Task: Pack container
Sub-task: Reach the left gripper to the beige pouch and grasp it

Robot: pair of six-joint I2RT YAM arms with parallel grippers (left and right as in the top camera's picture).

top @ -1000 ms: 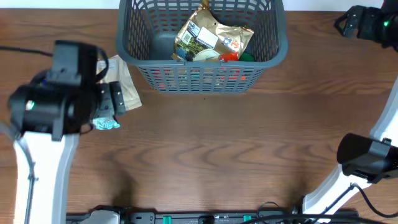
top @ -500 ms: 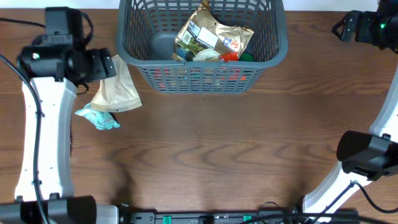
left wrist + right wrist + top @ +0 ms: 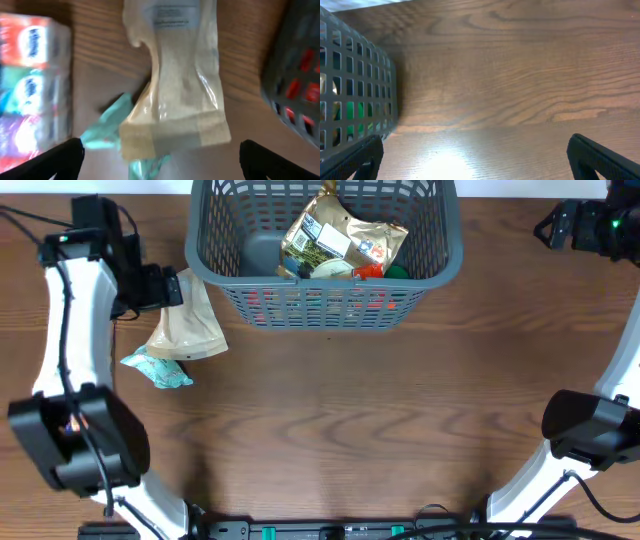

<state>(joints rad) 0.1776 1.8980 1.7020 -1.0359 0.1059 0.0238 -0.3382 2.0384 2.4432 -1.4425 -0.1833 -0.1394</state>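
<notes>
1. Brown wood-grain table [image 3: 350,400]: carries every item below.
2. Large dark grey plastic container [image 3: 330,305], rectangular, slotted lattice walls: stands at the far centre of the table, partly filled.
3. Left gripper [image 3: 160,161]: positioned left of the container, over the tan pouch; its 2 fingers are spread wide with nothing pinched.
4. Right gripper [image 3: 480,157]: at the far right corner, high over bare wood beside the container's wall; fingers likewise spread, nothing between them.
5. Crinkled gold foil snack bag [image 3: 335,240]: inside the container, leaning on the near wall.
6. Flat tan paper pouch with clear window [image 3: 188,325]: on the table just left of the container.
7. Multicoloured wrapped pack [image 3: 30,85]: blurred, possibly pocket tissues; beside the pouch.
8. Crumpled teal wrapper [image 3: 160,370]: touching the pouch's near end.
9. Small red item [image 3: 368,271] and green item [image 3: 397,272]: inside the container, against the near wall.
</notes>
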